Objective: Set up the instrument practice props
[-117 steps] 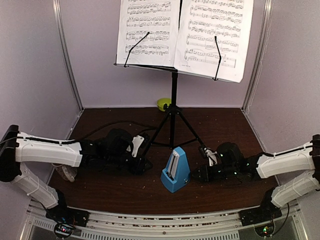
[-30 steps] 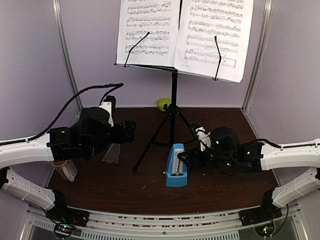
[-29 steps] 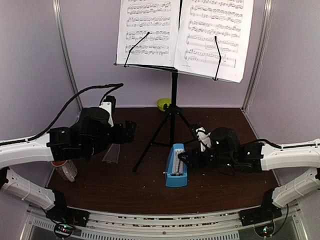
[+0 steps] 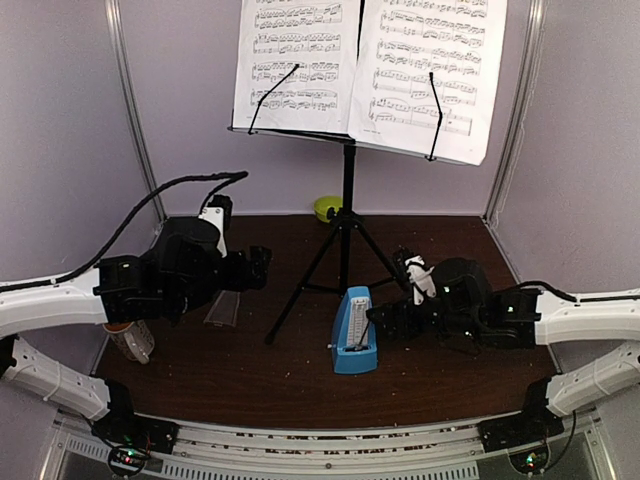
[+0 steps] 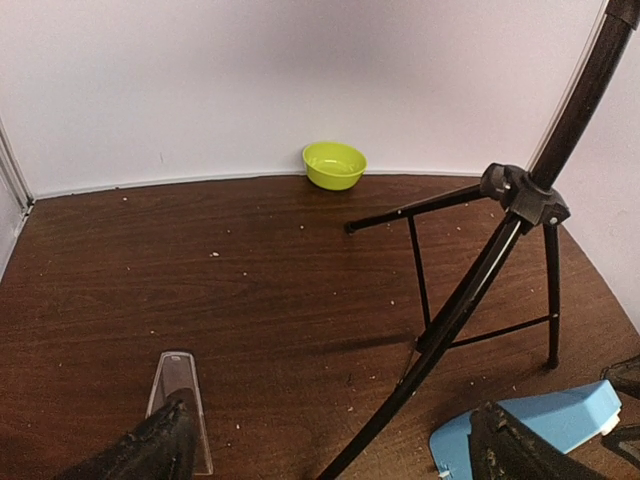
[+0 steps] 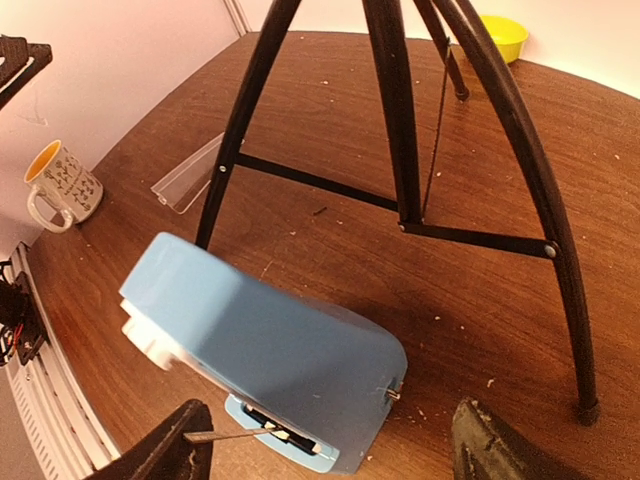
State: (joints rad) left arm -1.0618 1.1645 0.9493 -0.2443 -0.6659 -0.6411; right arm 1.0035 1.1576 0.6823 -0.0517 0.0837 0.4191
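The black tripod music stand (image 4: 347, 215) stands at the back middle, with two white sheet-music pages (image 4: 370, 70) on its desk. The blue metronome (image 4: 352, 332) stands in front of it with its face bare, and its thin pendulum rod (image 6: 228, 435) sticks out sideways. Its clear cover (image 4: 222, 308) lies flat to the left. My right gripper (image 4: 385, 322) is open just right of the metronome (image 6: 270, 340), its fingers raised above the table, neither visibly pressing it. My left gripper (image 4: 258, 266) hangs open above the cover (image 5: 180, 395), holding nothing.
A white mug with an orange inside (image 4: 130, 340) stands at the left edge. A lime-green bowl (image 4: 327, 208) sits against the back wall behind the tripod. The tripod legs (image 5: 450, 310) spread between my two grippers. Purple walls close in the table on three sides.
My right gripper has opened wider and risen. The metronome now sits at a different angle. The left arm has risen well up.
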